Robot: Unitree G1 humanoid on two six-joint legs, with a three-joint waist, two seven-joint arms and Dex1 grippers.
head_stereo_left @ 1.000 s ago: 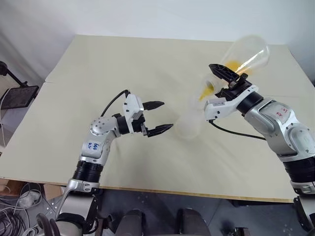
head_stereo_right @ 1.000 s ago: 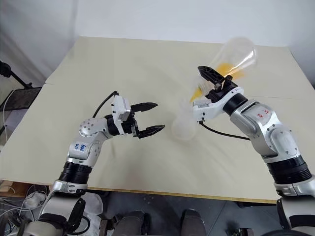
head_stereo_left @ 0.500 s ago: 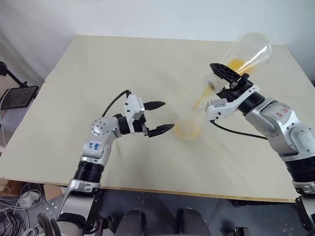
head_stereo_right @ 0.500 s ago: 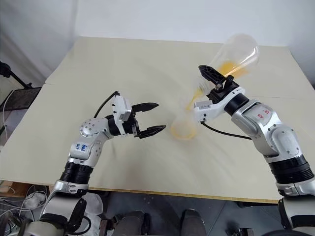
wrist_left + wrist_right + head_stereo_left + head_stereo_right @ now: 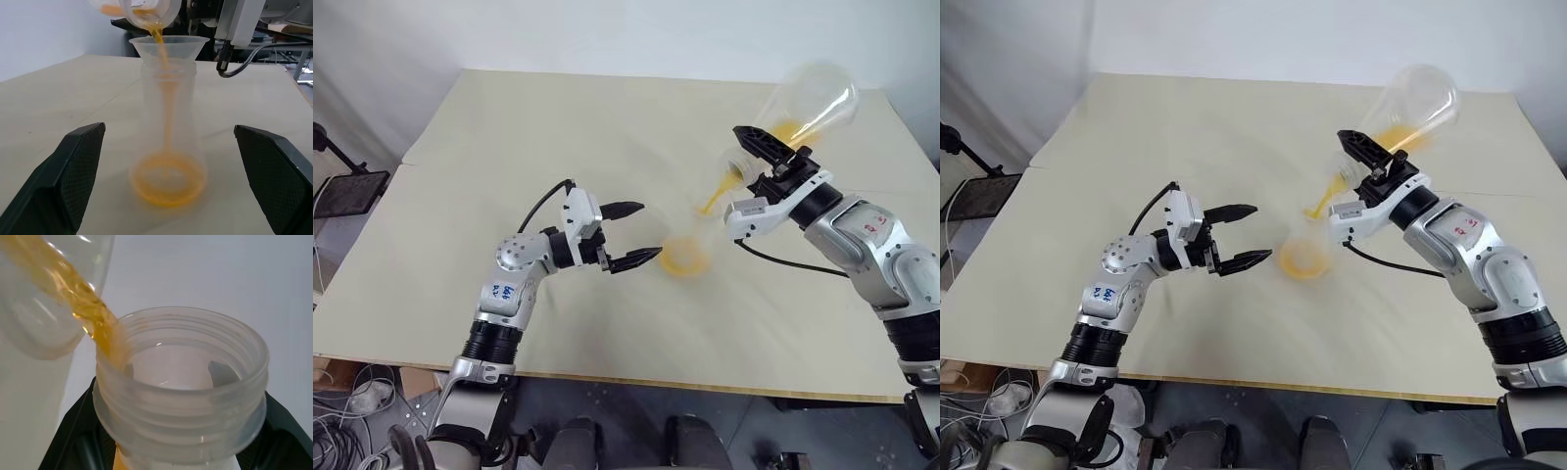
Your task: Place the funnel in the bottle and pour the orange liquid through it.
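Observation:
The clear bottle (image 5: 168, 122) stands upright mid-table with the clear funnel (image 5: 168, 46) seated in its neck. My right gripper (image 5: 756, 157) is shut on the neck of a large clear conical flask (image 5: 815, 101), tilted mouth-down over the funnel. Orange liquid (image 5: 166, 93) runs in a thin stream from the flask's threaded mouth (image 5: 181, 391) through the funnel and pools in the bottle's base (image 5: 683, 257). Some orange liquid (image 5: 1393, 135) is still inside the flask. My left gripper (image 5: 648, 230) stands open just left of the bottle, not touching it.
The beige table (image 5: 558, 127) has bare room to the left and behind the bottle. Its front edge runs just below my arms. A black stand (image 5: 347, 186) and loose cables (image 5: 352, 401) sit off the table at the left.
The flask has tipped a little further and the stream now reaches the bottle. An orange pool has formed and grown in its base. The left gripper has stayed put.

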